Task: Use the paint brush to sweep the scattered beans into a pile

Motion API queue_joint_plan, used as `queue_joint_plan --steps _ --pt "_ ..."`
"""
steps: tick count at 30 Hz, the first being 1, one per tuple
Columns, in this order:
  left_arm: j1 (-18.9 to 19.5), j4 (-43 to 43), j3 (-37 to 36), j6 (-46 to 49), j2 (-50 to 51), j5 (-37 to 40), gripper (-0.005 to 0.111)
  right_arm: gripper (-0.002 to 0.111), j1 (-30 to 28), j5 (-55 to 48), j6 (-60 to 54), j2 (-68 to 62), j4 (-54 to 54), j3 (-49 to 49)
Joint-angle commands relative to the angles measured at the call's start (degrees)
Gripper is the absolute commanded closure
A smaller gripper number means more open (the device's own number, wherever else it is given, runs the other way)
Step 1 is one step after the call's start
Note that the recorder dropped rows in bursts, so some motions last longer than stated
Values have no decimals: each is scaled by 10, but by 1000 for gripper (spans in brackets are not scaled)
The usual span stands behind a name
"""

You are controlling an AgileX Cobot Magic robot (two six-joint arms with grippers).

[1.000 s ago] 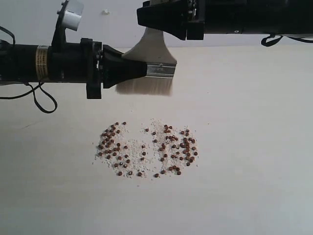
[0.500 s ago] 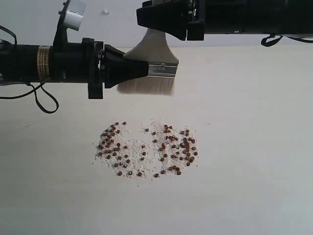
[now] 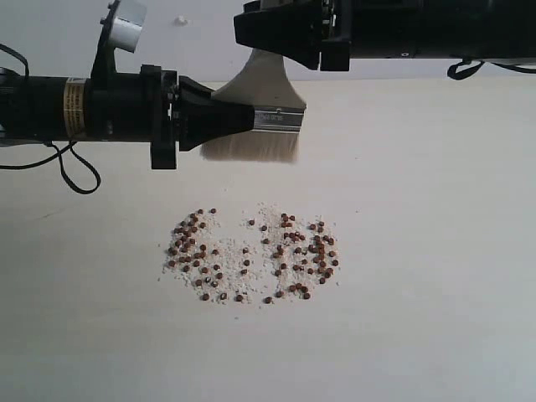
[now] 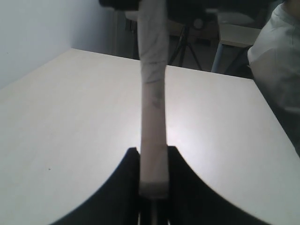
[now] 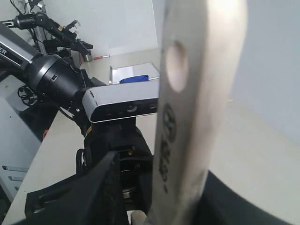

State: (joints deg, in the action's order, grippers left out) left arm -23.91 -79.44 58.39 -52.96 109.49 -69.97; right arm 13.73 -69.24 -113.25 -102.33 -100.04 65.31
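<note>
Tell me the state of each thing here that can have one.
Brush, upright, bristles down, clear of the beans.
Beans, scattered loose on the table among pale crumbs, not yet piled.
Left gripper, jaws shut on the brush near the ferrule.
Right gripper, jaws either side of the handle's end; whether they grip it is unclear.

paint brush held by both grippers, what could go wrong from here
Both the left gripper and right gripper clamp the paint brush; if they move out of step it may twist or slip. The beans lie in two loose clusters; a fast stroke could flick them apart.
</note>
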Motion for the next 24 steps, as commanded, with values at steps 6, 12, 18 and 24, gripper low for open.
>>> queue_joint_plan --steps 6,12,18,24 --pt "-1 14 3 2 -1 0 107 69 -15 -7 -5 2 1 -2" --pt "-1 13 3 2 -1 0 107 69 -17 -7 -5 2 1 -2" --pt "-1 13 3 2 -1 0 107 82 -17 -7 -3 2 1 -2" --pt "-1 28 3 2 -1 0 107 108 -17 -7 9 2 1 -2"
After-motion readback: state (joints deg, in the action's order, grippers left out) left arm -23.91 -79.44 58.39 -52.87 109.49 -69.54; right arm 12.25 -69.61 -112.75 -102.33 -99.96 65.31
